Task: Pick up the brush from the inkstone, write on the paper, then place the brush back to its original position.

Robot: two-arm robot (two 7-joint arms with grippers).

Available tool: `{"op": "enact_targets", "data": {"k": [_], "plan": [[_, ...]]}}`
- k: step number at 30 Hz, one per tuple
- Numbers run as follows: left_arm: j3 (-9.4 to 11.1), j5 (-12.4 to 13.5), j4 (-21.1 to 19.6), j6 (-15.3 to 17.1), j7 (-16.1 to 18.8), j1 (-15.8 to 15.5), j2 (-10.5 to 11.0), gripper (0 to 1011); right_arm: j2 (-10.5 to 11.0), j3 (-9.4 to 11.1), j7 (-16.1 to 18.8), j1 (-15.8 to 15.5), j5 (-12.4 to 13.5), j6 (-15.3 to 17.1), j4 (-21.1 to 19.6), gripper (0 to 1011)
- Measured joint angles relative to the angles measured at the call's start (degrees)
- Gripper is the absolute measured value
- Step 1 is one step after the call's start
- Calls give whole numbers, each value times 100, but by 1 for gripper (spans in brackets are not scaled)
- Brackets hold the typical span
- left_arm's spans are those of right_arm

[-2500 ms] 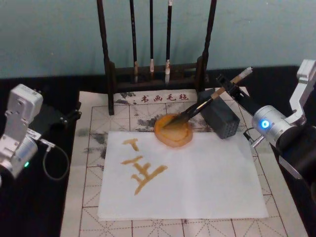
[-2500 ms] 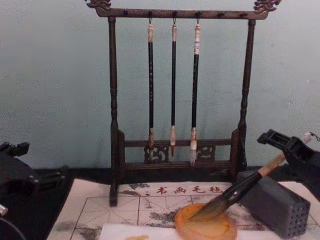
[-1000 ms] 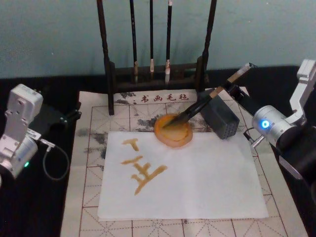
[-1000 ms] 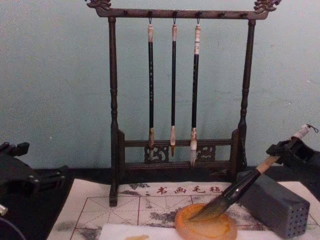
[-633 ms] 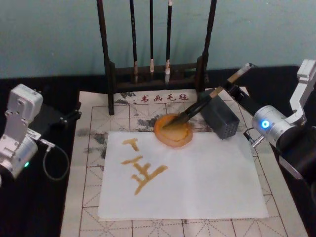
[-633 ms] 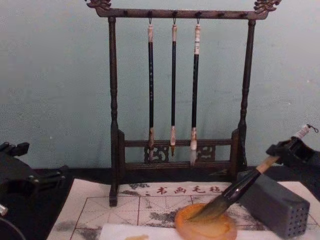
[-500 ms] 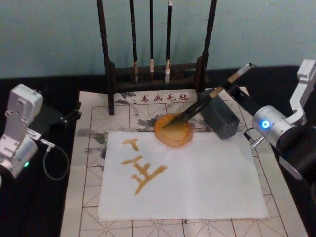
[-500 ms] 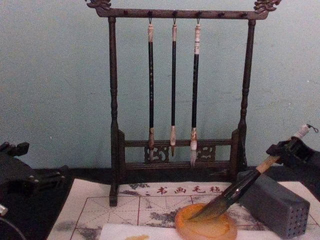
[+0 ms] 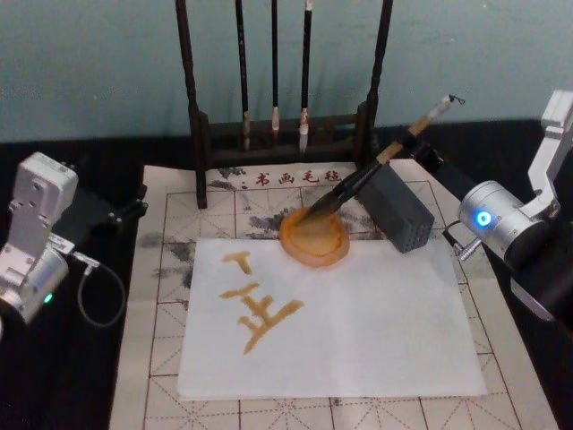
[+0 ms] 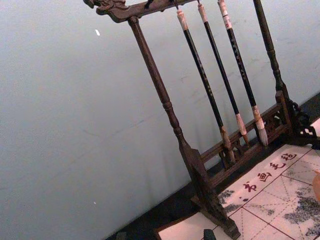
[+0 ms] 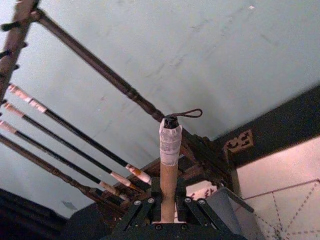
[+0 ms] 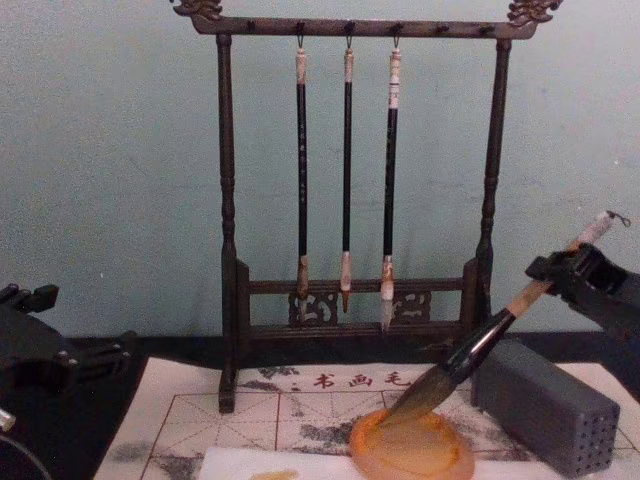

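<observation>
Slanting up from the inkstone (image 9: pixel 313 240), the brush (image 9: pixel 372 166) is held near its capped end by the right gripper (image 12: pixel 566 272), jaws clamped on the handle, at the far right. The bristles touch the inkstone. The left gripper (image 9: pixel 100 211) is parked at the left.

We work with the right arm; the left arm sits idle.
Our right gripper (image 9: pixel 414 139) is raised at the far right, its jaws closed around the upper handle of the brush (image 9: pixel 354 179), with the forearm running back to our right edge. Our left gripper (image 9: pixel 125 210) sits low at the left, its arm folded close.
</observation>
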Motion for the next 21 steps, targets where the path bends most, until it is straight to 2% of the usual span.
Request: {"op": "enact_targets", "data": {"k": [10, 21], "plan": [[0, 0, 0, 0, 0, 0, 0, 1001, 302, -366, 150, -81, -596, -466, -339, 185], [0, 0, 0, 0, 0, 0, 0, 1001, 351, -452, 278, -149, -1157, -767, -430, 185]]}}
